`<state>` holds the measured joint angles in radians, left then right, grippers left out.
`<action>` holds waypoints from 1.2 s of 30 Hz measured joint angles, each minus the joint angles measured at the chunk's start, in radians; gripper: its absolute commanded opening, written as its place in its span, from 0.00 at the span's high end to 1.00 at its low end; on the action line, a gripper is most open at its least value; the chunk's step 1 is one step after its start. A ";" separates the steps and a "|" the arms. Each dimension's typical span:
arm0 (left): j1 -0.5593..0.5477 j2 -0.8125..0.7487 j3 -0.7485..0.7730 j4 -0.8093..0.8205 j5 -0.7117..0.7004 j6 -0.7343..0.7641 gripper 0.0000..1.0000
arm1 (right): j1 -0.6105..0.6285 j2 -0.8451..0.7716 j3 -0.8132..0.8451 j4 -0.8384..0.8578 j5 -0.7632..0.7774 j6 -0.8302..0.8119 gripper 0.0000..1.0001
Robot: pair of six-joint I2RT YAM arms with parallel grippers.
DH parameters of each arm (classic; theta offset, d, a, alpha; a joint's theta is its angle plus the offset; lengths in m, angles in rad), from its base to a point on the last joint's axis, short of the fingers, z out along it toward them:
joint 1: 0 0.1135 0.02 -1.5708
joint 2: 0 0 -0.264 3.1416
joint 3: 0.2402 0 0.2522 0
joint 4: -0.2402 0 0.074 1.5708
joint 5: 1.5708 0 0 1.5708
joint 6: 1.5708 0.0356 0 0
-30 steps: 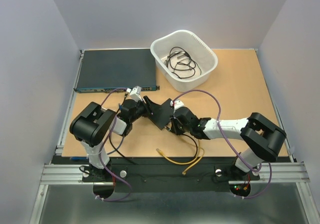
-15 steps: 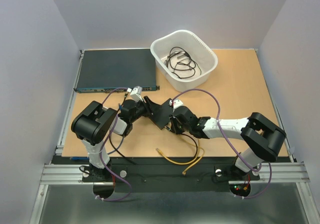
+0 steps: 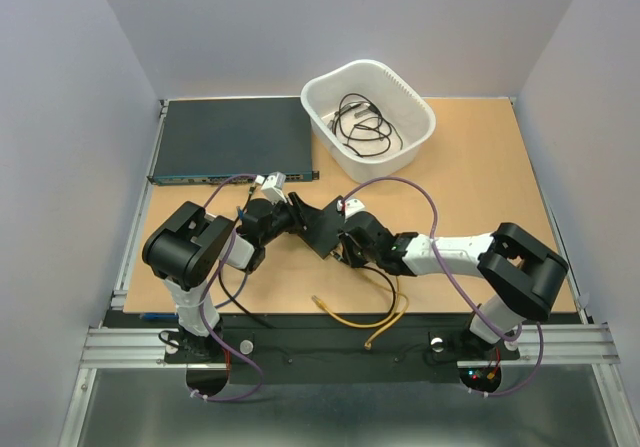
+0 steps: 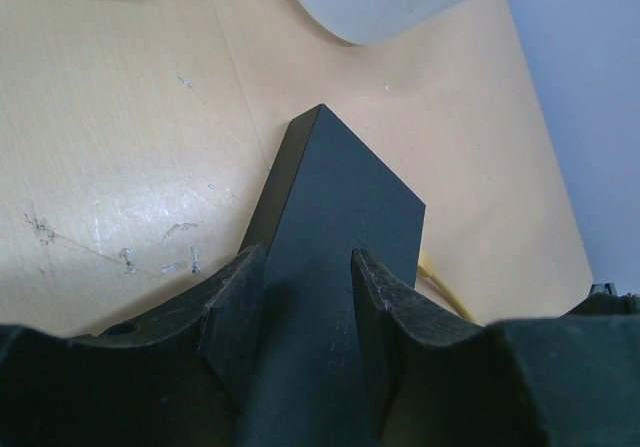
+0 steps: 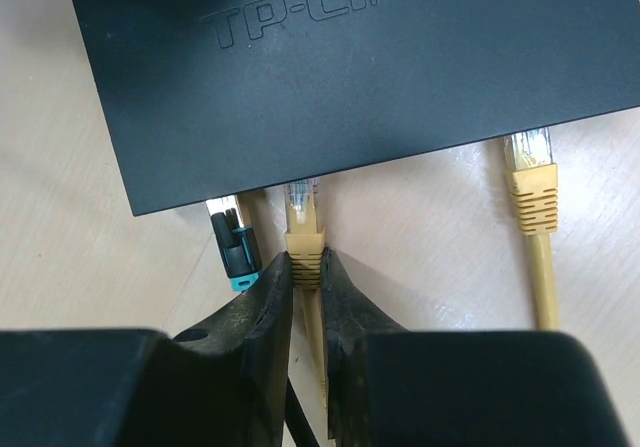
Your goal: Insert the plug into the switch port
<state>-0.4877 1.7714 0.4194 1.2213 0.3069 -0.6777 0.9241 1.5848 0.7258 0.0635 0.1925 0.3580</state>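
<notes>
Jaws: right gripper (image 5: 305,267) is pinched on the yellow clear-tipped plug (image 5: 302,219) at the edge of the flat matte-black box (image 5: 330,77), mid-tabletop (image 3: 480,187), box clamped by left gripper (image 4: 310,297). If tilted, plug could be jammed beside the switch port.

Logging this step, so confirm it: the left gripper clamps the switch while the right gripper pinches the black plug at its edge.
One thing is wrong. The right gripper pinches the yellow plug, not the black plug beside it; the right wrist view shows this. The rest stands: the left gripper clamps the switch.
</notes>
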 measured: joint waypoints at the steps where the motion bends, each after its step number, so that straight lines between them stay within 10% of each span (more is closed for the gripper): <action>1: 0.000 0.000 0.000 0.000 0.000 0.001 0.49 | 0.000 0.003 0.000 0.000 0.001 0.000 1.00; 36: -0.001 0.005 0.033 -0.023 0.040 0.066 0.44 | -0.015 0.017 0.028 -0.028 0.008 -0.047 1.00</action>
<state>-0.4885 1.7763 0.4526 1.1988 0.3470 -0.6117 0.9092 1.6016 0.7536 0.0357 0.2008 0.3111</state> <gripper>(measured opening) 0.554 0.189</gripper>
